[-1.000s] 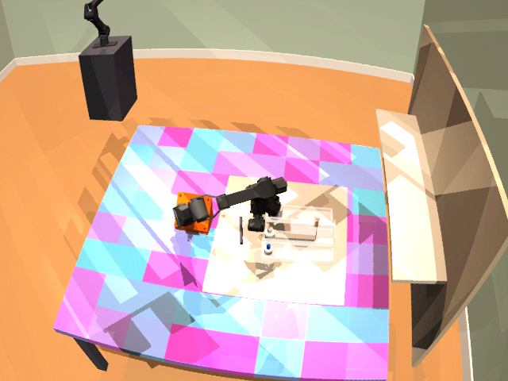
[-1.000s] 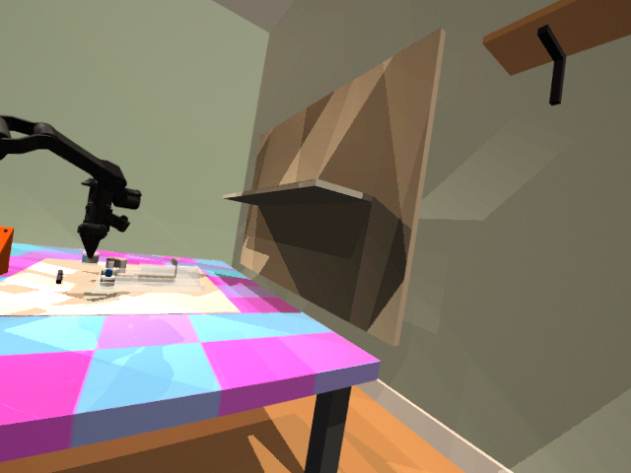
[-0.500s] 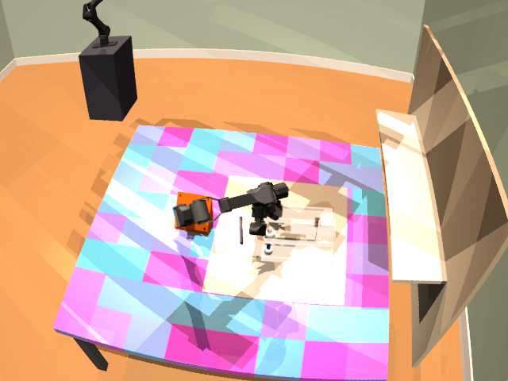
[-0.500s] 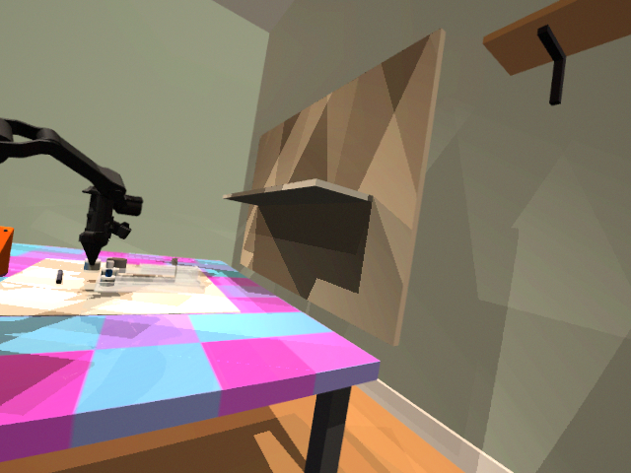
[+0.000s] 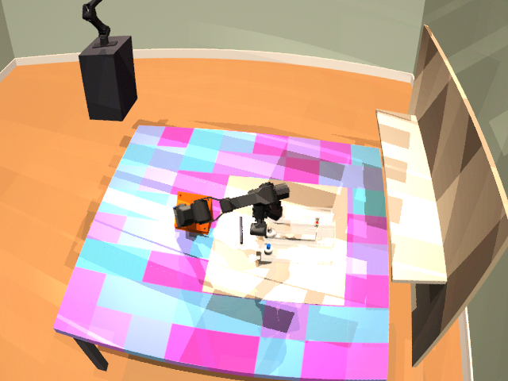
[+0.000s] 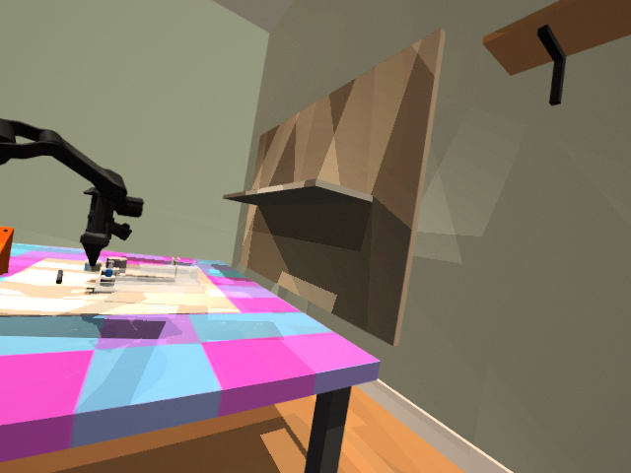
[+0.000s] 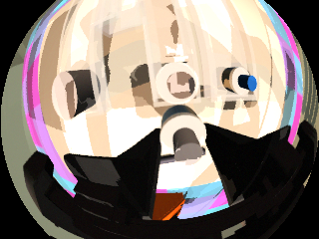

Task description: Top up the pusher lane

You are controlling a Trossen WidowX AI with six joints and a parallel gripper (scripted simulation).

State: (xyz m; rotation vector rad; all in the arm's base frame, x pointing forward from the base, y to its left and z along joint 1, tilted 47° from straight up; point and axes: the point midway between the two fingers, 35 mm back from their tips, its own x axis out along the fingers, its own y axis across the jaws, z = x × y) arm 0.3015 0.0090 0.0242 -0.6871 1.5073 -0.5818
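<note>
My gripper (image 7: pixel 181 129) (image 6: pixel 92 264) is shut on a small white jar (image 7: pixel 180 124) with a grey top, upright between the fingertips in the wrist view. It is just in front of the middle, sprung lane (image 5: pixel 303 237). A similar jar (image 7: pixel 164 84) (image 5: pixel 270 232), with a pale round top, stands at that lane's front end. The two jars look apart in the wrist view, with the lane's front edge between them. The held jar's height above the lane floor cannot be told. The pusher plate cannot be made out.
A blue-capped jar (image 5: pixel 268 247) (image 6: pixel 108 272) (image 7: pixel 250 83) stands in the neighbouring lane. A wide, dark-sided jar (image 7: pixel 85 90) (image 6: pixel 119 262) is on the other side. A dark bar (image 5: pixel 240 229) (image 6: pixel 59 276) lies in front of the lanes. Clear walls flank the lanes.
</note>
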